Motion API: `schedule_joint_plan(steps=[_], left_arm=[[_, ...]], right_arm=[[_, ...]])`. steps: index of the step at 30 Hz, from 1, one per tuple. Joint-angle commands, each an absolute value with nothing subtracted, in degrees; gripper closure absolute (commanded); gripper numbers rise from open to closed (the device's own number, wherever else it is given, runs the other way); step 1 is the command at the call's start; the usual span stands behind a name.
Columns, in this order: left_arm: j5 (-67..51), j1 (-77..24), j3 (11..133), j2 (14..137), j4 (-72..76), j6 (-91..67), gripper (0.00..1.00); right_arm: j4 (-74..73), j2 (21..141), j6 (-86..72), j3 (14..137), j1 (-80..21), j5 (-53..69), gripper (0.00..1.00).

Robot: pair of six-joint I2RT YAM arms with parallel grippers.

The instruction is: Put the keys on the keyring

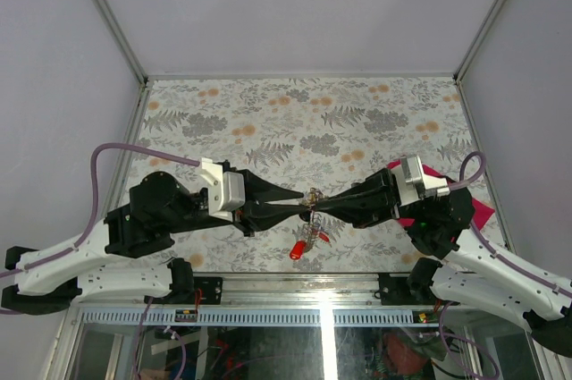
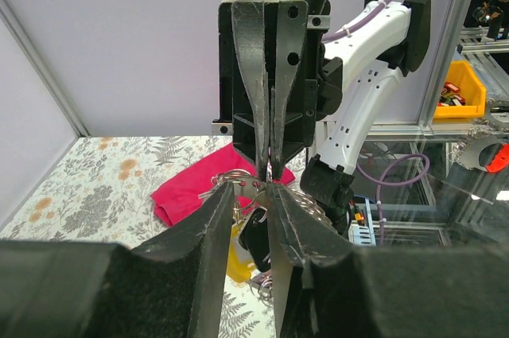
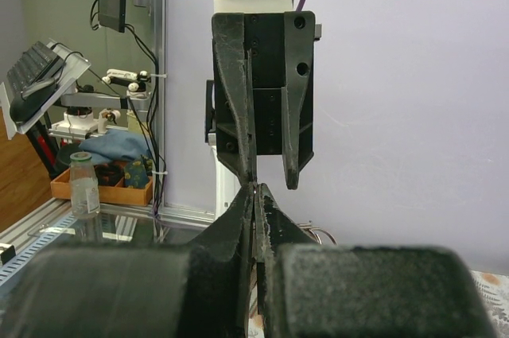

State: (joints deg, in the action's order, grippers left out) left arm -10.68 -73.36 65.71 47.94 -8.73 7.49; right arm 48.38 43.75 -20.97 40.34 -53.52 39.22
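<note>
My two grippers meet tip to tip above the front middle of the table. The left gripper (image 1: pixel 306 198) (image 2: pixel 253 191) has its jaws a little apart, with nothing between the tips in the right wrist view (image 3: pixel 269 183). The right gripper (image 1: pixel 320 200) (image 3: pixel 254 188) is shut on a thin silvery metal edge of the keyring (image 2: pixel 230 174) bunch. I cannot tell whether that edge is ring wire or a key blade. A red key (image 1: pixel 297 251) hangs below on linked rings. A yellow key head (image 2: pixel 236 257) and a black key head (image 2: pixel 258 236) hang under the ring.
A magenta cloth (image 1: pixel 483 212) (image 2: pixel 195 187) lies at the table's right edge under the right arm. Metal frame posts and white walls close in the floral table (image 1: pixel 268 112). A yellow bin (image 2: pixel 461 87) sits outside the enclosure.
</note>
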Motion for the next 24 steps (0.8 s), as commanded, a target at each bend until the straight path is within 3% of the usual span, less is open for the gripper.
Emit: schedule_joint_plan(steps=[1,24], left_arm=[[-11.9,-73.6,65.7,48.0,-5.9,6.6,0.75],[-14.1,-73.6,65.8,47.7,-5.8,5.6,0.72]], right_arm=[[52.1,42.7,-20.4,43.2,-53.5,38.1,1.0],[51.1,41.7,-19.4,42.8,-53.5,36.9,1.0]])
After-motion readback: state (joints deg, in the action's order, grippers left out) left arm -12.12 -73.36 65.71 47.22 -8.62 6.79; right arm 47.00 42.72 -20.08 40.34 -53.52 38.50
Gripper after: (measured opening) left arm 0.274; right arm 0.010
